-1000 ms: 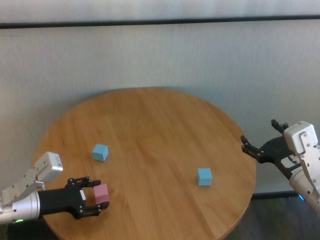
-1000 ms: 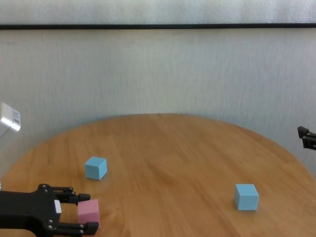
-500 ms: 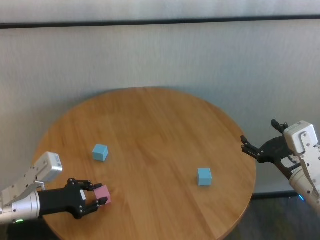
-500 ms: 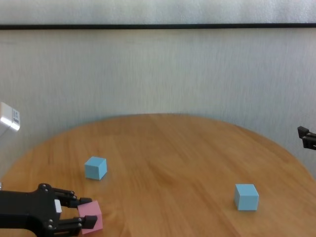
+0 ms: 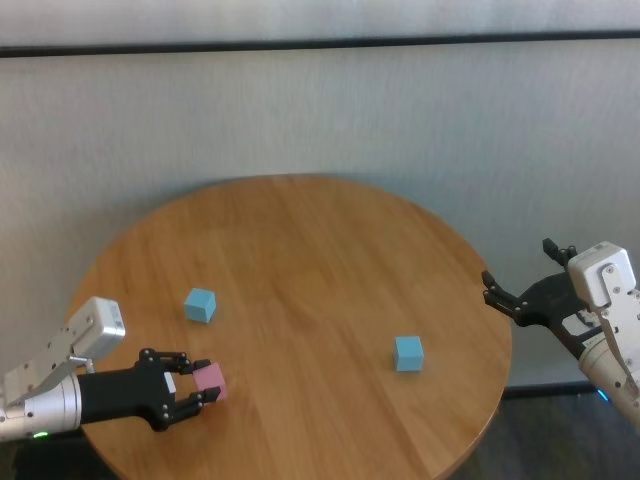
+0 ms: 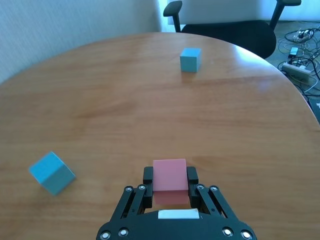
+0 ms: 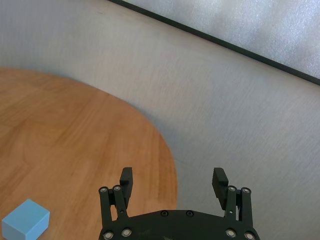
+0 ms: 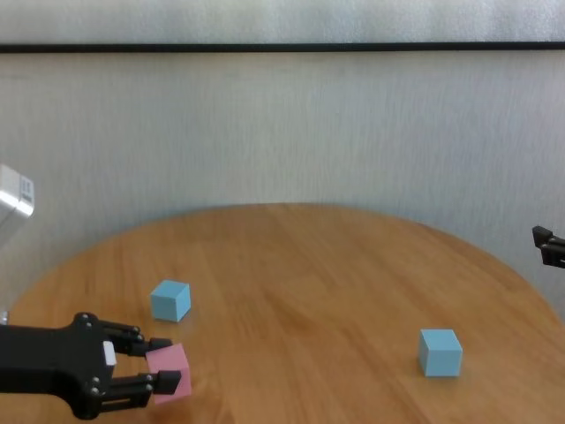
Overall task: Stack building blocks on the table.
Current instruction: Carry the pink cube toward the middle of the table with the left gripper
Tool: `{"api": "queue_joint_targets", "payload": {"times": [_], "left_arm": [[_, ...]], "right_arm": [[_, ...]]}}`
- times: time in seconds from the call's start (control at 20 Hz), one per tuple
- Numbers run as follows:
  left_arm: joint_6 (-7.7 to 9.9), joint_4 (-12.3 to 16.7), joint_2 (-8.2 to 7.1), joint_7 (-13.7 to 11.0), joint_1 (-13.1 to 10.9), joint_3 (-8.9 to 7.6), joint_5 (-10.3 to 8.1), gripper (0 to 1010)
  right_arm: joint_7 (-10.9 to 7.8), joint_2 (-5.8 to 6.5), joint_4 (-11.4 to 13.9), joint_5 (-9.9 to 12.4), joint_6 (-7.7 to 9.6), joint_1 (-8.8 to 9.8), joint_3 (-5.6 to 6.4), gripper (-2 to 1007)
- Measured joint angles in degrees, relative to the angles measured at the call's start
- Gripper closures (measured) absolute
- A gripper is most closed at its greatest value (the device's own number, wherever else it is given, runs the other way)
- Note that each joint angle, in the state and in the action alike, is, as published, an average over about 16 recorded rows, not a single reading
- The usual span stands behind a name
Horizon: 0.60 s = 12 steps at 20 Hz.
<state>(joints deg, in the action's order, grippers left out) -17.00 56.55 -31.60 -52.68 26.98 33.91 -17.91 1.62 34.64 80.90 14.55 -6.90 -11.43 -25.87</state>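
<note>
Here my left gripper (image 5: 200,383) pinches the pink cube (image 5: 211,380) at the round wooden surface's (image 5: 320,250) near-left edge. One light blue cube (image 5: 200,304) sits just beyond, another (image 5: 408,353) well right. My right gripper (image 5: 505,295) hangs off the right rim, jaws spread.

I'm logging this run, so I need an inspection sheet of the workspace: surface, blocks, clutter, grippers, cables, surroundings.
Surface: round wooden table, bare wood with visible grain.
Job's things: pink block near the table's left front edge, held; one blue block just behind it, another blue block toward the right; nothing stacked yet.
Clutter: nothing seen.
Grippers: left gripper shut on the pink block; right gripper open, parked off the table's right edge.
Cables: cords and a power strip on the floor past the table.
Surroundings: pale wall behind; a black office chair beside the table.
</note>
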Motion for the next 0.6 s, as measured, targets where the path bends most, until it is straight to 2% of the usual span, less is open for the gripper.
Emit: {"api": "queue_joint_targets", "payload": {"times": [0.6], "left_arm": [[-0.37,-0.02,2.13,-1.64,2.78,2.05,1.03,604]], "right_arm": [[0.0,0.0,0.0,0.0,0.0,0.0,0.0,0]]}}
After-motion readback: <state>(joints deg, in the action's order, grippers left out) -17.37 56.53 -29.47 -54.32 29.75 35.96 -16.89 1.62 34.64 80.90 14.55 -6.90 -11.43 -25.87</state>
